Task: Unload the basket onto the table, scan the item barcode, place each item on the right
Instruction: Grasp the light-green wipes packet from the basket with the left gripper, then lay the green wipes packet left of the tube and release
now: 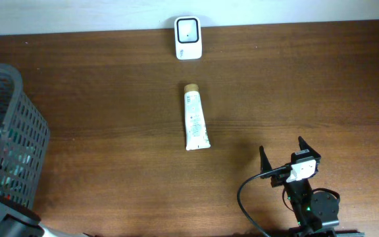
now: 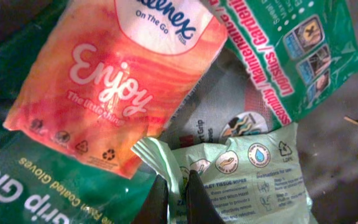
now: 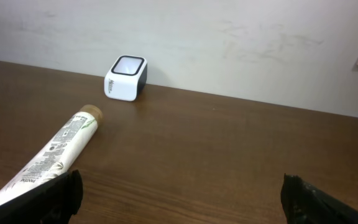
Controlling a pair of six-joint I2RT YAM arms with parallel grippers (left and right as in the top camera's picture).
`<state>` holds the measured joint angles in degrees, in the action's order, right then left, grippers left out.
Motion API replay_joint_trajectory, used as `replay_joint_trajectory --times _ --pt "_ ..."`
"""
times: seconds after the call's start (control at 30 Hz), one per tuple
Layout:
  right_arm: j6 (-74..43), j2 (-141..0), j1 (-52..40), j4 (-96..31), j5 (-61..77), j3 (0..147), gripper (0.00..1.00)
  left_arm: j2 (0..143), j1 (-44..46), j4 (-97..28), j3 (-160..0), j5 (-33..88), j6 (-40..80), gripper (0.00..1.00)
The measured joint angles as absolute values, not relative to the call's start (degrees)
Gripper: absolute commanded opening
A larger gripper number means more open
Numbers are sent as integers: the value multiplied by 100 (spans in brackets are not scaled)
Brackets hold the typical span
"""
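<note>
Overhead view, five o'clock: the right arm (image 1: 318, 207) is black, with a round joint housing, small green lights (image 1: 306, 209), a white camera block (image 1: 303, 168), and a black cable (image 1: 242, 194) looping out toward nine o'clock; the right gripper (image 1: 281, 145) ends in two black, pointed fingers (image 1: 264, 163). Seven o'clock: part of the left arm (image 1: 12, 220), dark grey with a white edge. Wrist views: the left gripper (image 2: 176, 183) shows two dark, smooth, narrow fingers at six o'clock; the right one's fingertips (image 3: 48, 199), matte black with rough edges, fill the corners at seven and five o'clock
</note>
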<state>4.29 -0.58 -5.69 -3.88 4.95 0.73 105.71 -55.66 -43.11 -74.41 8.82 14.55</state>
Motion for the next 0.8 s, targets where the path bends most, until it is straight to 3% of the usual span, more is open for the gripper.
replay_joint_trajectory --times 0.2,0.47,0.63,0.8 --pt "429 -58 -569 -388 495 73 98 10311 -5568 -4687 -8259 1337 1455 0" --pt "429 -58 -569 -388 495 73 98 6840 -5170 -4606 -8781 2250 1498 0" --pt "429 -58 -569 -388 497 73 98 6246 -3343 -4917 -8785 2362 1448 0" --pt "429 -58 -569 -388 497 73 98 6659 -1225 -5037 -8412 2228 1402 0"
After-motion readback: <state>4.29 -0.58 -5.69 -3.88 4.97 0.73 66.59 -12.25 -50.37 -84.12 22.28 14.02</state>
